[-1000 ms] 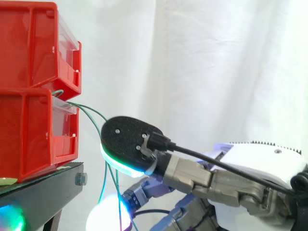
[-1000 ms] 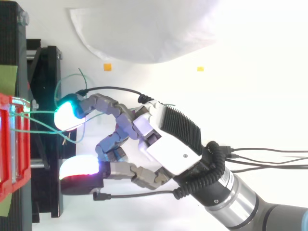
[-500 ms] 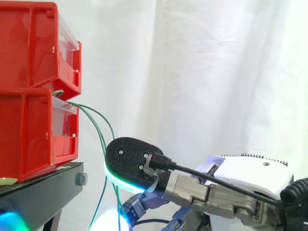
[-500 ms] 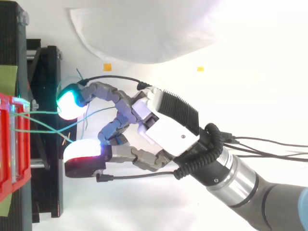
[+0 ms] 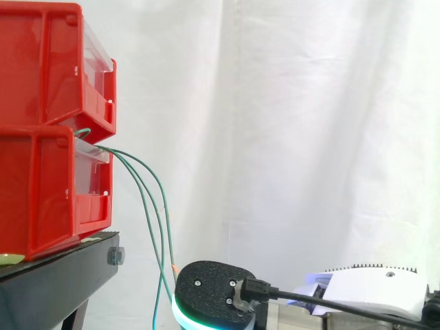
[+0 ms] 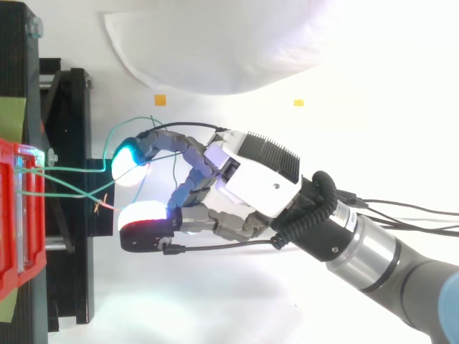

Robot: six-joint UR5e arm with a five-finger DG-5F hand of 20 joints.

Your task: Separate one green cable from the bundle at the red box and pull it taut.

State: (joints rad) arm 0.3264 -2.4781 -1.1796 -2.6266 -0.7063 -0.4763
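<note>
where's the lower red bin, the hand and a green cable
lower red bin (image 5: 41,192), side view, on its red side wall
hand (image 6: 251,188), top view, on the white palm housing
green cable (image 6: 68,169), top view, on the straight stretch between the two

Sinks much lower than one second ago, with the hand (image 6: 258,188) now at the side view's bottom edge. Draws back from the red bins (image 5: 48,137). Leaves the green cables (image 5: 146,204) uncovered, hanging above the hand.

Hand (image 5: 213,301) mostly below side view's bottom edge
</note>
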